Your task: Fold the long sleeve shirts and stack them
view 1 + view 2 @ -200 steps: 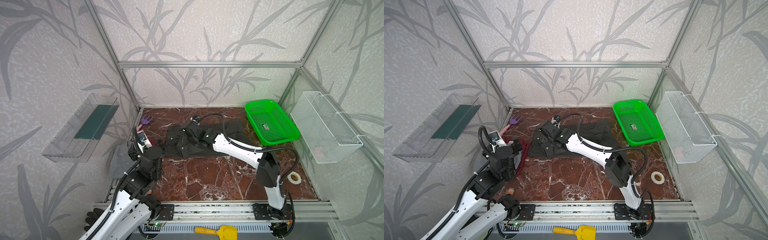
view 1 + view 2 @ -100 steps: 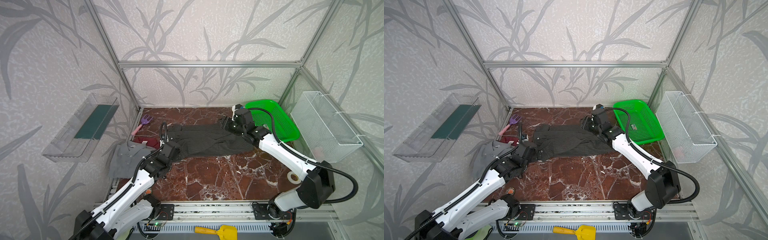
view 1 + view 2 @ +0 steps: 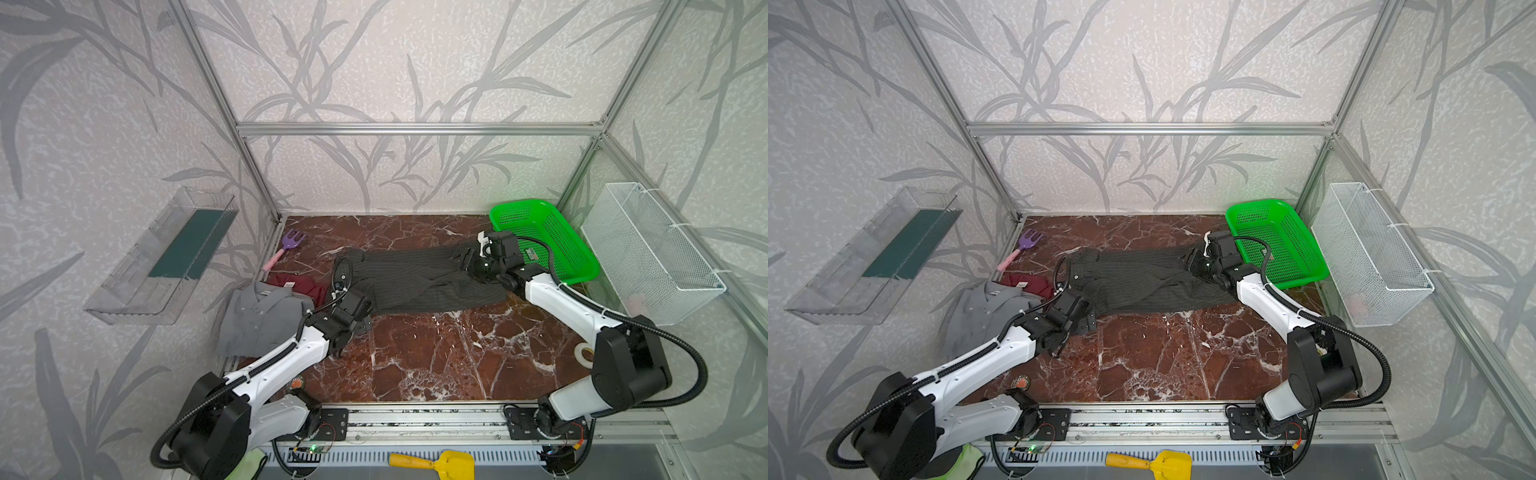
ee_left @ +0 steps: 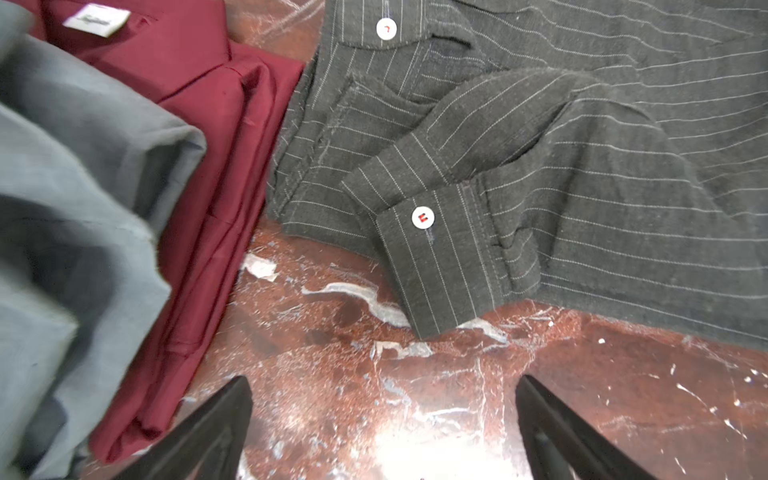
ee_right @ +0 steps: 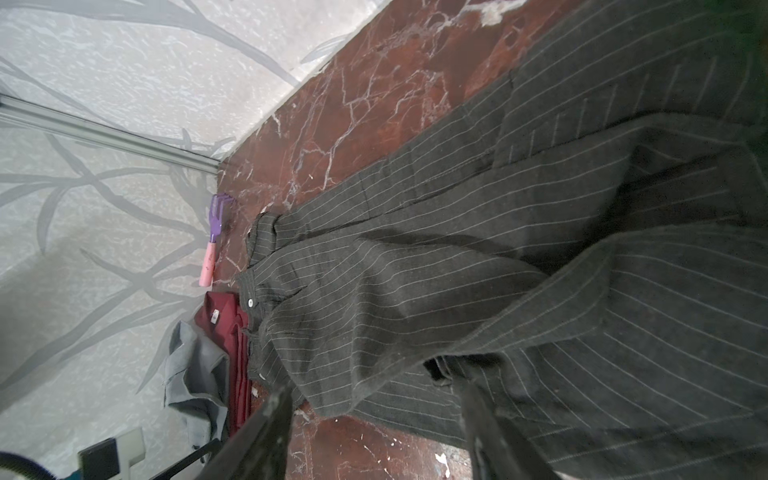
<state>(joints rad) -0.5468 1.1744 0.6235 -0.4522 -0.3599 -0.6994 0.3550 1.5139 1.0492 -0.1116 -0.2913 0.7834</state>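
Both top views are looking down on the whole table (image 3: 415,365); wrist cameras are sharing the striped shirt (image 4: 623,187) close up.

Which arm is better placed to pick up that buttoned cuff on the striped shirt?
Probably left. The left hand is open just short of the cuff, bare table between them. The right hand is over the far end of the striped shirt, beside the green basket.

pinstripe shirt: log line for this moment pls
pinstripe shirt: laid out on table | left end effector: open, near cuff | right end effector: open, over shirt edge
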